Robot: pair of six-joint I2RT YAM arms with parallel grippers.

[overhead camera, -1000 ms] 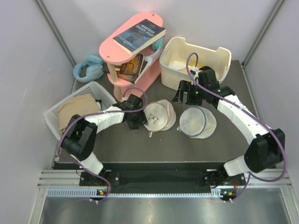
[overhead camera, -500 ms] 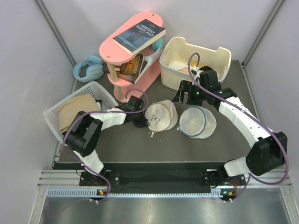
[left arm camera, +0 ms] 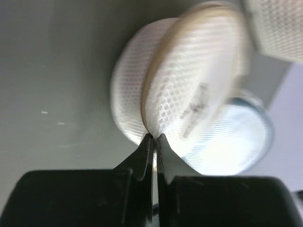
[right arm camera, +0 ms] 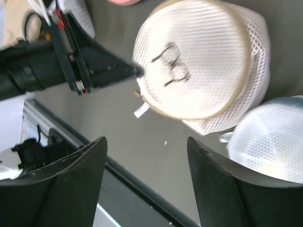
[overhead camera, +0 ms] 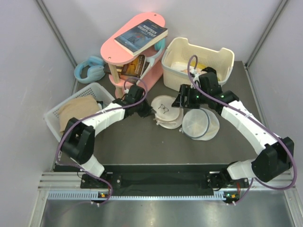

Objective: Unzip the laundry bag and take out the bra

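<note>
The laundry bag [overhead camera: 165, 112], a round cream mesh dome with a black bra drawing [overhead camera: 163, 108] on its face, sits mid-counter [overhead camera: 142, 149], tilted up on its edge rather than lying flat. A tan band runs round its rim, and a small white tab [right arm camera: 141, 111] hangs from the rim's lower side. The left tool [left arm camera: 152, 138] has its fingers pressed together on that rim at the bag's left side, pinching the seam between the two mesh halves. The right tool [right arm camera: 144, 142] hangs above the bag's right side with its fingers spread wide, gripping nothing. Touching the bag on the right is a plain round white mesh bag [overhead camera: 200, 124]. Farther back stand a cream basket [overhead camera: 222, 56] and a pink shelf [overhead camera: 151, 75] with a book [overhead camera: 141, 35] on top. A white basket [overhead camera: 100, 92] holding beige cloth [overhead camera: 75, 112] sits at the left.
</note>
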